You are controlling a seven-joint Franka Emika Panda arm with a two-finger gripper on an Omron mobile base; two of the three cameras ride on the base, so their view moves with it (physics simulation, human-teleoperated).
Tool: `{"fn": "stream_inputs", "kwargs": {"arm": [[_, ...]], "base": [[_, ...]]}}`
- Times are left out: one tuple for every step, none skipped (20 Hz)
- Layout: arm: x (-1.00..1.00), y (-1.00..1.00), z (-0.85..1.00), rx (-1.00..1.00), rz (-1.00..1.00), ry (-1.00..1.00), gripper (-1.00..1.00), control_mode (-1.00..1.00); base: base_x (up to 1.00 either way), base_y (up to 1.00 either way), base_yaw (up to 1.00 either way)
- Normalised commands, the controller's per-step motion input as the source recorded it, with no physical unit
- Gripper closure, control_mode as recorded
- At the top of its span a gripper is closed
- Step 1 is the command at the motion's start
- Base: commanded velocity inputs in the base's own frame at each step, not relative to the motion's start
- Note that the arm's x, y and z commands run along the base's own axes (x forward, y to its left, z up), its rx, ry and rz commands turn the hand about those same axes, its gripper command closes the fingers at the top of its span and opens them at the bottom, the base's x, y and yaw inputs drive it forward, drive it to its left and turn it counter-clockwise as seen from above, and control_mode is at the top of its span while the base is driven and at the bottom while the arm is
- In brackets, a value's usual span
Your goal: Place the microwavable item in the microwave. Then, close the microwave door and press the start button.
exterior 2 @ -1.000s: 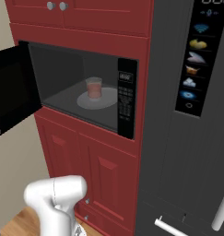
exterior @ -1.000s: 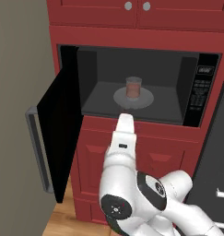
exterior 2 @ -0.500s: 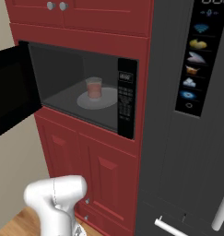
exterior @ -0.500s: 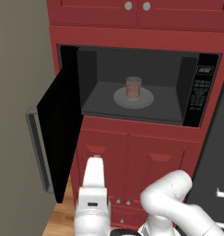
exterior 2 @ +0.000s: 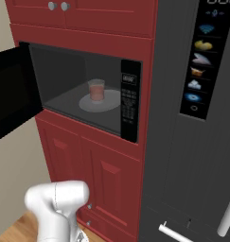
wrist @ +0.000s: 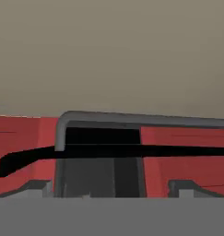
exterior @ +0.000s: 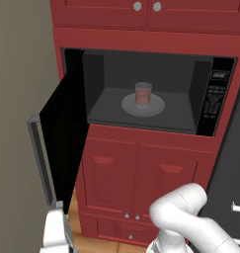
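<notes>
Cup sits mid-turntable; my jaws spread, empty. Next: swing microwave door shut by its outer edge.

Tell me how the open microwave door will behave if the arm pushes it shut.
The microwave door looks like a flat rigid panel, so it should swing rather than flex. Pushing near its grey bar handle, at the free edge, probably turns it most easily. The cup sits well inside, likely undisturbed.
</notes>
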Motion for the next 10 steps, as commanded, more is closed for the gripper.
{"fn": "stream_inputs", "kwargs": {"arm": [[0.0,1.0,-0.6,-0.03,0.02,0.0,-1.0,-1.0],[0.0,1.0,-0.55,-0.02,0.02,0.0,-1.0,-1.0],[0.0,1.0,-0.49,-0.02,0.02,0.0,-1.0,-1.0],[0.0,1.0,-0.45,0.0,0.02,0.0,-1.0,-1.0],[0.0,1.0,-0.46,0.0,0.01,0.01,-1.0,-1.0],[0.11,1.0,-0.47,0.0,0.0,0.04,-1.0,-1.0],[0.31,1.0,-0.5,0.0,0.0,0.07,-1.0,-1.0],[0.63,1.0,-0.47,0.0,0.0,0.1,-1.0,-1.0],[0.89,1.0,-0.46,0.0,0.0,0.11,-1.0,-1.0],[0.99,0.96,-0.44,0.0,-0.06,0.13,-1.0,-1.0]], "base": [[0.0,0.0,0.0],[0.0,0.0,0.0],[0.0,0.0,0.0],[0.0,0.0,0.0],[0.0,0.0,0.0],[0.0,0.0,0.0],[0.0,0.0,0.0],[0.0,0.0,0.0],[0.0,0.0,0.0],[0.0,0.0,0.0]]}}
